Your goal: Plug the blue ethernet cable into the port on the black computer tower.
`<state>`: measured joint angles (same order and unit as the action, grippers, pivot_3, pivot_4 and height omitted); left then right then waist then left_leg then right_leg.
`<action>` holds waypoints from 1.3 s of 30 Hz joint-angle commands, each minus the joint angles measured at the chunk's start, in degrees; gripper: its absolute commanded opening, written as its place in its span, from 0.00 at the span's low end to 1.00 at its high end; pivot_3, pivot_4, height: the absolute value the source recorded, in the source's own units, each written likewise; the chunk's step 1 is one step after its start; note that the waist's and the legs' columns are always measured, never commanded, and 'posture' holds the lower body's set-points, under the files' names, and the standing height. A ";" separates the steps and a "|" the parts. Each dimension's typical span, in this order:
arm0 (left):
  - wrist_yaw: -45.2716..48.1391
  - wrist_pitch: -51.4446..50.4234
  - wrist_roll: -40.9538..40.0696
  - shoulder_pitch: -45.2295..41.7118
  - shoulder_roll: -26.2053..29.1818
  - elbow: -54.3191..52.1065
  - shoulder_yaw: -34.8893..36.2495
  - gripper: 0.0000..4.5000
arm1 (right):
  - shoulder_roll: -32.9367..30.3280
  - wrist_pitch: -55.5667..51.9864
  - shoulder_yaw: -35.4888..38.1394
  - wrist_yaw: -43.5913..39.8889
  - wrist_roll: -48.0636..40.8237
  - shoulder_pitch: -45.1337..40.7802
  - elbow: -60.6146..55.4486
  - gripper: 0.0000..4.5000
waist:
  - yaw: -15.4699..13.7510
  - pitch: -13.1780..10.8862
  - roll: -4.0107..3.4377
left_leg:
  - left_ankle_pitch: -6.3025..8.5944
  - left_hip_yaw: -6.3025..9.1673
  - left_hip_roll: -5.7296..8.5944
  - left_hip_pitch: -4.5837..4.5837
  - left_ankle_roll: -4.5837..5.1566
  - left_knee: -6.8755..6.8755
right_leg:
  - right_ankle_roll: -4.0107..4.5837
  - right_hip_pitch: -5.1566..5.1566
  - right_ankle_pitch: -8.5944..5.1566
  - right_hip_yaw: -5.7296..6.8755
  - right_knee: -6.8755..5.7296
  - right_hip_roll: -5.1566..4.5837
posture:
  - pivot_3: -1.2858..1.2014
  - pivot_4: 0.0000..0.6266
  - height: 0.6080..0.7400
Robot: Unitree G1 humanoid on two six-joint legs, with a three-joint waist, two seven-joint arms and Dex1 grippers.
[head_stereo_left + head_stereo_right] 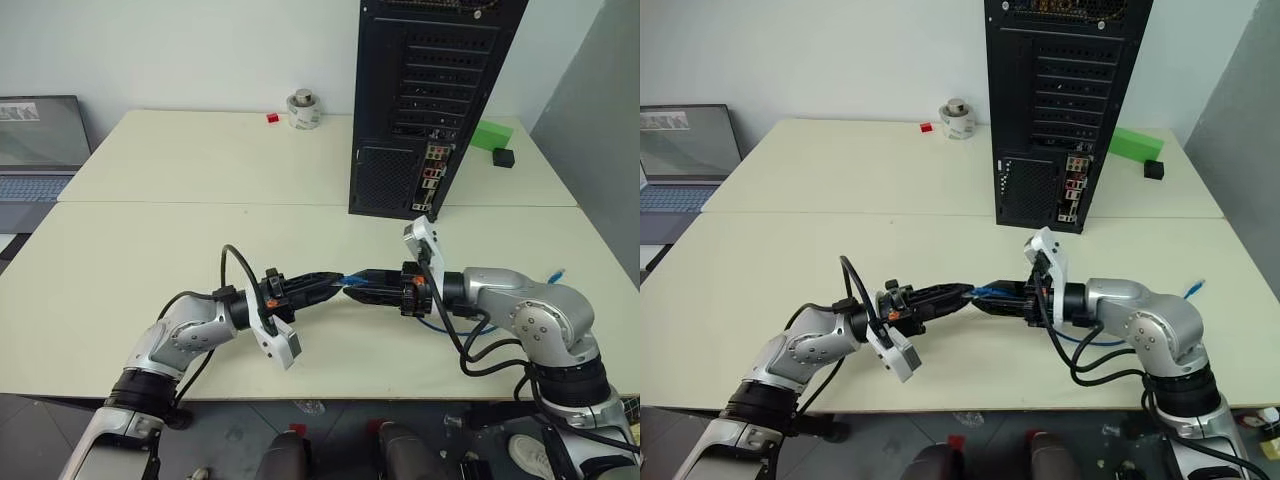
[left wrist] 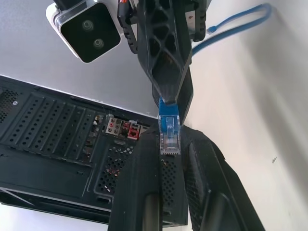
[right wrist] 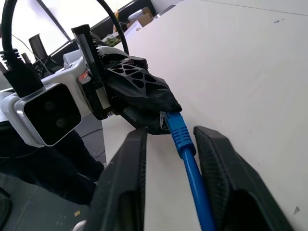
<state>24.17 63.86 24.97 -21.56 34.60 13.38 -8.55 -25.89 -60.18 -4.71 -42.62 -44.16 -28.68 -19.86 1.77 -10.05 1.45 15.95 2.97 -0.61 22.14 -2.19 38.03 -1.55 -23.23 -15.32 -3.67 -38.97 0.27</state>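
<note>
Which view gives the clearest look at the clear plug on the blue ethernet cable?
The left wrist view: the clear plug sits centre frame with its blue boot visible. The right wrist view shows just the boot and blue ethernet cable, the plug tip hidden. In the head views it is a small blue spot between the hands.

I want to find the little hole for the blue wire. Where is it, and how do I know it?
Look at the black computer tower standing at the back of the table. Low on its back, right of the mesh vent grille, runs a narrow upright strip of red, pink and beige connectors; the port is a small squarish socket there.
</note>
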 commanded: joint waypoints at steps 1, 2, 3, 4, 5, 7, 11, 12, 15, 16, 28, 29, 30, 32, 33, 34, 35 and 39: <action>-1.55 -0.15 -0.08 0.02 0.65 -1.81 0.03 0.06 | 0.40 -0.04 0.69 -0.23 -1.57 -1.37 -0.41 0.15 | 0.00 0.00 0.00 | 0.00 0.00 0.00 0.00 0.00 0.00 | 0.00 0.00 0.00 0.00 0.00 0.00 | 0.52 0.24 1.00; -1.63 -0.16 -0.06 0.03 0.72 -1.81 -0.02 0.06 | 0.44 -0.11 0.72 -0.22 -1.60 -1.43 -0.30 0.11 | 0.00 0.00 0.00 | 0.00 0.00 0.00 0.00 0.00 0.00 | 0.00 0.00 0.00 0.00 0.00 0.00 | 0.52 0.24 1.00; -1.74 -0.12 0.00 0.06 0.81 -1.82 -0.07 0.06 | 0.48 -0.18 0.76 -0.22 -1.64 -1.50 -0.19 0.04 | 0.00 0.00 0.00 | 0.00 0.00 0.00 0.00 0.00 0.00 | 0.00 0.00 0.00 0.00 0.00 0.00 | 0.52 0.24 1.00; -1.84 -0.13 0.03 0.17 0.88 -1.96 -0.12 0.06 | 0.46 -0.30 0.84 -0.25 -1.76 -1.48 -0.19 0.02 | 0.01 0.00 0.00 | 0.00 0.01 -0.01 0.00 0.00 0.00 | 0.00 0.00 0.00 0.01 0.00 0.00 | 0.52 0.24 1.00; -1.97 -0.12 0.02 0.27 0.95 -2.11 -0.16 0.06 | 0.45 -0.45 0.92 -0.29 -1.87 -1.54 -0.08 0.01 | 0.01 0.00 0.00 | 0.00 0.01 0.00 0.00 0.00 0.00 | 0.00 0.00 0.00 0.01 0.00 0.00 | 0.52 0.24 1.00; -2.04 0.03 0.06 0.50 1.21 -2.26 -0.38 0.06 | 0.44 -0.85 1.05 -0.43 -2.14 -1.73 0.26 0.01 | 0.00 0.00 0.00 | 0.00 0.00 0.00 0.00 0.00 0.00 | 0.00 0.00 0.00 0.01 0.00 0.00 | 0.52 0.24 1.00; -1.60 0.31 -0.16 0.89 1.70 -2.26 -1.00 0.06 | 0.27 -1.33 1.01 -0.73 -2.39 -1.98 0.65 0.01 | 0.01 0.00 0.00 | 0.00 0.01 -0.01 0.00 0.00 0.00 | 0.00 0.00 0.00 0.01 0.00 0.00 | 0.52 0.24 1.00; -1.42 0.23 -0.22 1.02 1.81 -2.34 -1.21 0.06 | 0.15 -1.50 0.91 -0.95 -2.36 -2.07 0.84 0.01 | 0.01 0.00 0.00 | 0.00 0.01 -0.01 0.00 0.00 0.00 | 0.00 0.00 0.00 0.01 0.00 0.00 | 0.52 0.24 1.00; -0.04 -0.71 -2.29 1.45 2.51 -2.57 -2.65 0.06 | -0.14 -1.86 0.77 -1.49 -2.26 -2.25 1.30 0.01 | 0.01 0.00 0.00 | 0.00 0.01 0.00 0.00 0.00 0.00 | 0.00 0.00 0.00 0.01 0.00 -0.01 | 0.52 0.24 1.00; 0.75 -1.40 -3.80 1.68 2.80 -2.62 -3.36 0.06 | -0.26 -1.95 0.76 -1.66 -2.22 -2.30 1.41 0.01 | 0.02 0.00 0.00 | 0.00 0.01 0.00 0.00 0.00 0.00 | 0.00 0.00 0.00 0.01 0.00 -0.01 | 0.52 0.24 1.00; 5.74 -12.92 -15.86 4.30 2.80 -5.96 -4.37 0.57 | -3.27 -1.66 1.04 -3.11 -1.85 -1.72 0.76 0.01 | 0.06 0.00 -0.01 | 0.00 0.02 0.01 0.00 0.00 0.00 | 0.00 0.00 0.00 0.04 0.00 -0.19 | 0.52 0.24 1.00; 6.02 -14.03 -16.82 4.68 2.68 -6.41 -4.17 0.61 | -3.63 -1.63 1.28 -3.12 -1.87 -1.56 0.69 0.01 | 0.06 0.00 -0.01 | 0.00 0.02 0.01 0.00 0.00 0.00 | 0.00 0.00 0.00 0.04 0.00 -0.19 | 0.52 0.24 1.00; 6.32 -15.74 -17.96 5.15 2.50 -6.83 -3.88 0.67 | -3.96 -1.60 1.55 -3.09 -1.90 -1.44 0.64 0.01 | 0.05 0.00 -0.01 | 0.00 0.02 0.01 0.00 0.00 0.00 | 0.00 0.00 0.00 0.04 0.00 -0.20 | 0.52 0.24 1.00; 7.08 -22.77 -21.36 6.07 1.56 -7.86 -3.12 0.77 | -4.19 -1.03 3.57 -1.43 -1.44 -1.07 1.06 0.01 | 0.06 -0.01 -0.01 | 0.00 0.02 0.00 0.00 0.00 0.00 | 0.00 0.00 0.00 0.04 0.00 -0.20 | 0.52 0.24 1.00; 7.63 -26.60 -22.85 6.39 0.95 -8.63 -3.04 0.81 | -4.17 -0.54 4.98 -0.05 -0.85 -0.85 1.69 0.01 | 0.06 -0.01 -0.01 | 0.00 0.03 0.01 0.00 0.00 0.00 | 0.00 0.00 0.00 0.04 0.00 -0.20 | 0.52 0.24 1.00; 7.86 -30.05 -24.20 6.65 0.18 -9.64 -2.94 0.85 | -4.37 0.32 5.94 0.78 0.03 -0.56 2.22 0.01 | 0.06 -0.01 -0.01 | 0.00 0.04 0.01 0.00 0.00 0.00 | 0.00 0.00 0.00 0.05 0.00 -0.20 | 0.52 0.24 1.00; 7.83 -33.57 -25.63 6.87 -0.75 -11.00 -2.76 0.90 | -4.51 1.17 6.67 1.50 0.83 -0.25 2.61 0.01 | 0.06 0.00 -0.01 | 0.00 0.04 0.03 0.01 0.00 0.00 | -0.01 0.00 -0.01 0.05 0.00 -0.19 | 0.52 0.24 1.00; 5.50 -53.22 -32.71 6.62 -6.75 -18.77 -2.10 0.90 | -2.02 4.95 10.80 8.58 3.70 1.08 2.68 0.01 | -0.01 -0.01 -0.01 | 0.00 0.07 0.07 0.07 0.00 0.01 | -0.01 0.00 -0.01 0.07 0.01 -0.14 | 0.52 0.24 1.00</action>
<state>31.18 20.30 -3.30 -14.11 29.80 0.53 -11.80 -28.82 -58.61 3.34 -37.64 -41.78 -27.83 -15.75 1.76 -10.05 1.45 15.95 3.07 -0.54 22.27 -2.19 38.07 -1.56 -23.23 -15.33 -3.57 -38.96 0.12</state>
